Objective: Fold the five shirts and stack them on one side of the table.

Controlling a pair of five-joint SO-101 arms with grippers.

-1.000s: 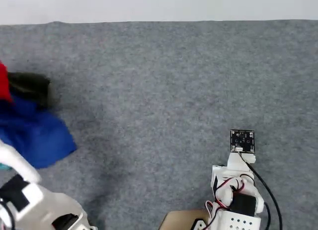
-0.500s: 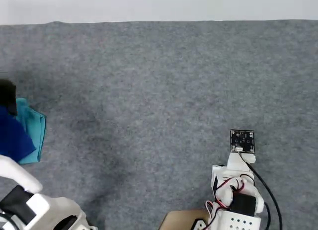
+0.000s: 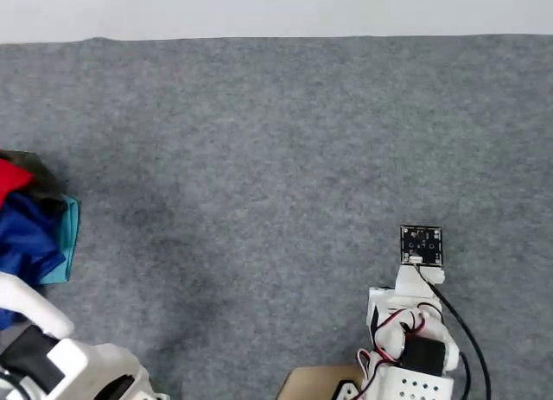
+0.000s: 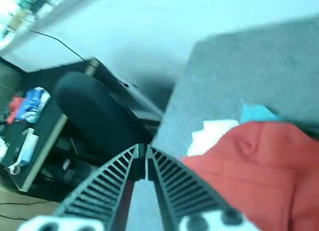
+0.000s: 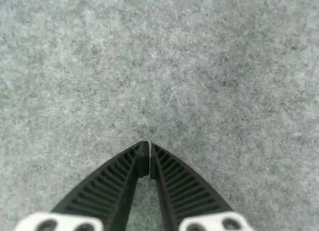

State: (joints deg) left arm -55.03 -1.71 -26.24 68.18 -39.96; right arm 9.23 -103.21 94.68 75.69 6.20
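Note:
A pile of shirts lies at the table's left edge: a red shirt (image 3: 9, 177) on top, a dark one (image 3: 41, 172) behind it, a blue shirt (image 3: 26, 236) and a teal shirt (image 3: 69, 231) sticking out on the right. In the left wrist view the red shirt (image 4: 254, 186) lies beside a white patch (image 4: 214, 133) and a teal corner (image 4: 256, 113). My left gripper (image 4: 145, 152) is shut with nothing in it, just off the table's edge near the pile. My right gripper (image 5: 146, 147) is shut over bare grey felt.
Grey felt (image 3: 285, 149) covers the table. The left arm's white body (image 3: 65, 361) sits at the front left and the right arm (image 3: 410, 339) is folded at the front centre-right. A black chair (image 4: 94, 111) and a desk stand beyond the table's left edge.
The blue shirt, held up over the teal shirt a second ago, has been drawn back to the left edge. The red and dark shirts now lie bunched on it, with the teal shirt uncovered beside them.

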